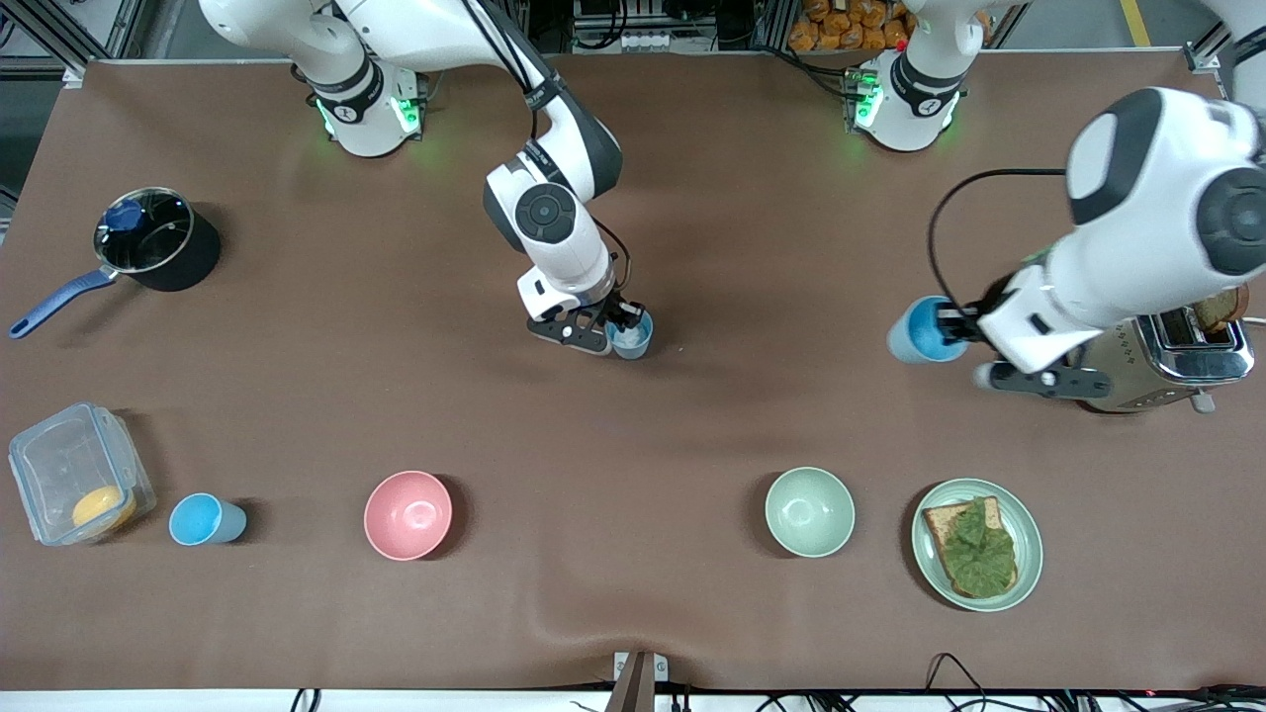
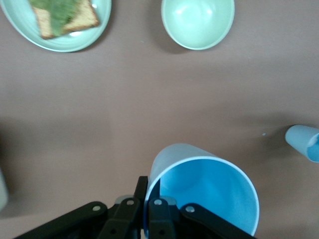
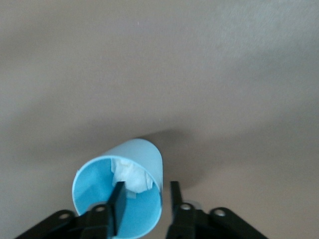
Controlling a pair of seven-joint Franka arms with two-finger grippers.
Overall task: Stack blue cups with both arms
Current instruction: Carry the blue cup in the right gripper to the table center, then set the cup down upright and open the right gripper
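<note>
One blue cup [image 1: 633, 338] with crumpled white paper inside stands mid-table. My right gripper [image 1: 621, 321] is open astride its wall; in the right wrist view one finger [image 3: 118, 196] is inside this cup [image 3: 99, 199] and the other stands clear outside. My left gripper [image 1: 954, 324] is shut on the rim of a second blue cup [image 1: 920, 331], tilted, beside the toaster; the left wrist view shows the gripper [image 2: 148, 181] pinching that cup's [image 2: 209, 194] wall. A third blue cup [image 1: 206, 519] stands near the front camera, toward the right arm's end.
A pink bowl [image 1: 407, 514], a pale green bowl [image 1: 809, 511] and a plate [image 1: 1029, 554] with toast and lettuce stand in the row nearest the front camera. A clear box [image 1: 59, 465] stands beside the third cup. A black pot [image 1: 158, 242] and a toaster [image 1: 1187, 356] stand at the table's ends.
</note>
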